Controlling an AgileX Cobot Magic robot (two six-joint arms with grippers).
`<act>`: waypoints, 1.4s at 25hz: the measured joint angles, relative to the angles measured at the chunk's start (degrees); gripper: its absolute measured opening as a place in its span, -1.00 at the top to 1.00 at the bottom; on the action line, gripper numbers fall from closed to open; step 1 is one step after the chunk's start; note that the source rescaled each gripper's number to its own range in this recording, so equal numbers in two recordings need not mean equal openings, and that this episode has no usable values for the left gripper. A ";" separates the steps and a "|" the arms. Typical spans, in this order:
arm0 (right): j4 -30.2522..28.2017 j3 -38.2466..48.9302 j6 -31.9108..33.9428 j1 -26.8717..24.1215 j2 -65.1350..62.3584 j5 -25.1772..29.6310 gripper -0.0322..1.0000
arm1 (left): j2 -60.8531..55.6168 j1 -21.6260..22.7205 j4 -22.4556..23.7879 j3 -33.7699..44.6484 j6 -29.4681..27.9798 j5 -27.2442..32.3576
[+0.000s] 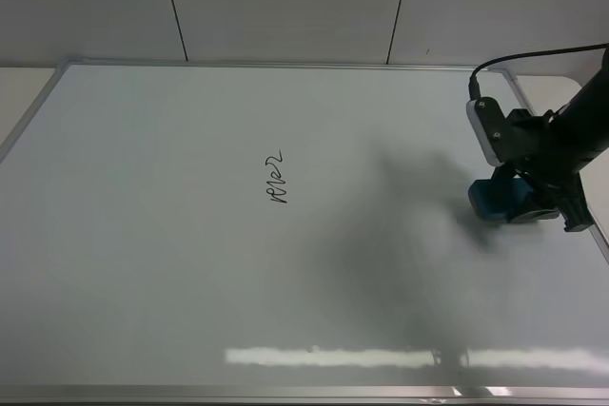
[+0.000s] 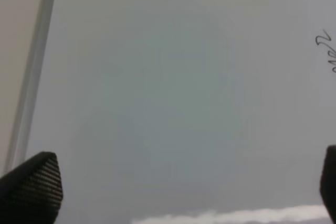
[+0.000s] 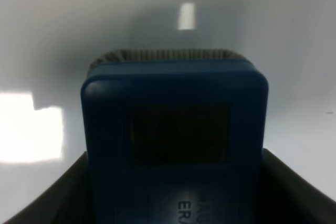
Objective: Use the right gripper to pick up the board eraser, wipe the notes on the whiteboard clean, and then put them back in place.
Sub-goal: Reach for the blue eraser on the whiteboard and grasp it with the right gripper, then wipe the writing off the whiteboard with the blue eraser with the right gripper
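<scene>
One scribble, one eraser, well apart on the board. My right gripper point(image 1: 521, 199) is clamped on the board eraser point(image 1: 490, 200) near the right edge of the whiteboard point(image 1: 171, 263). In the right wrist view the teal block fills the frame, pinched between my two fingers point(image 3: 44, 208), and its felt strip shows at the far end with bare board beyond. I cannot tell whether the felt is touching the surface or sitting just above it, since the shadow under it is too soft to judge. The notes point(image 1: 274, 180) sit intact around the middle of the board, no smear on them, so the wipe is not yet begun. My left gripper point(image 2: 181, 187) has its fingers spread with nothing between them. It hangs over the left part of the board, with the frame rail on one side of its view and the end of the scribble just showing at the other. Step in hand, as I judge it: pick-up looks done, and the carry to the writing comes now. The next move calls for crossing toward the middle, felt face flat and pressed down, then stroking over the whole scribble. My grip needs to hold firm so the block does not twist under the drag. After that it goes back by the right edge, probably.
</scene>
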 joint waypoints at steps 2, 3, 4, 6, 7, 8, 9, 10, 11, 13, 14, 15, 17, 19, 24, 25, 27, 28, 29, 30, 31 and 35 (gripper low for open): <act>3.75 0.00 1.96 0.00 -0.85 -0.22 0.89 | 0.00 0.00 0.00 0.00 0.00 0.00; 6.01 0.00 3.27 0.00 -1.13 -0.35 0.89 | 0.00 0.00 0.00 0.00 0.00 0.00; 8.43 0.00 4.99 0.00 -1.40 -0.35 0.89 | 0.00 0.00 0.00 0.00 0.00 0.00; 13.49 0.00 9.13 0.00 -1.47 -0.29 0.89 | 0.00 0.00 0.00 0.00 0.00 0.00; 16.23 0.00 11.98 0.00 -1.47 -0.29 0.89 | 0.00 0.00 0.00 0.00 0.00 0.00; 18.92 0.00 14.68 0.08 -1.47 -0.23 0.89 | 0.00 0.00 0.00 0.00 0.00 0.00; 20.87 0.00 18.30 0.31 -1.47 -0.23 0.89 | 0.00 0.00 0.00 0.00 0.00 0.00; 22.79 0.00 22.15 0.91 -1.47 -0.18 0.89 | 0.00 0.00 0.00 0.00 0.00 0.00; 23.92 0.00 26.12 1.61 -1.47 -0.24 0.89 | 0.00 0.00 0.00 0.00 0.00 0.00; 24.98 0.00 33.35 4.07 -1.47 -0.31 0.89 | 0.00 0.00 0.00 0.00 0.00 0.00; 25.19 0.00 37.14 5.32 -1.47 -0.36 0.89 | 0.00 0.00 0.00 0.00 0.00 0.00; 25.19 0.00 40.16 6.93 -1.47 -0.51 0.89 | 0.00 0.00 0.00 0.00 0.00 0.00; 25.19 0.00 47.16 10.43 -1.47 -0.90 0.89 | 0.00 0.00 0.00 0.00 0.00 0.00; 25.19 0.00 53.51 14.00 -1.47 -1.56 0.89 | 0.00 0.00 0.00 0.00 0.00 0.00; 24.24 0.00 71.01 23.49 -1.47 -5.63 0.89 | 0.00 0.00 0.00 0.00 0.00 0.00; 23.33 0.00 74.33 25.09 -1.47 -6.79 0.89 | 0.00 0.00 0.00 0.00 0.00 0.00; 20.97 0.00 80.24 28.76 -1.47 -8.42 0.89 | 0.00 0.00 0.00 0.00 0.00 0.00; 19.49 0.00 83.71 30.40 -1.47 -9.24 0.89 | 0.00 0.00 0.00 0.00 0.00 0.00; 17.91 0.00 87.35 31.62 -1.40 -9.87 0.89 | 0.00 0.00 0.00 0.00 0.00 0.00; 16.11 0.00 90.47 32.88 -1.18 -10.30 0.89 | 0.00 0.00 0.00 0.00 0.00 0.00; 14.44 -0.22 94.21 33.99 -0.80 -10.62 0.89 | 0.00 0.00 0.00 0.00 0.00 0.00; 4.71 -4.82 107.34 38.06 2.21 -7.81 0.89 | 0.00 0.00 0.00 0.00 0.00 0.00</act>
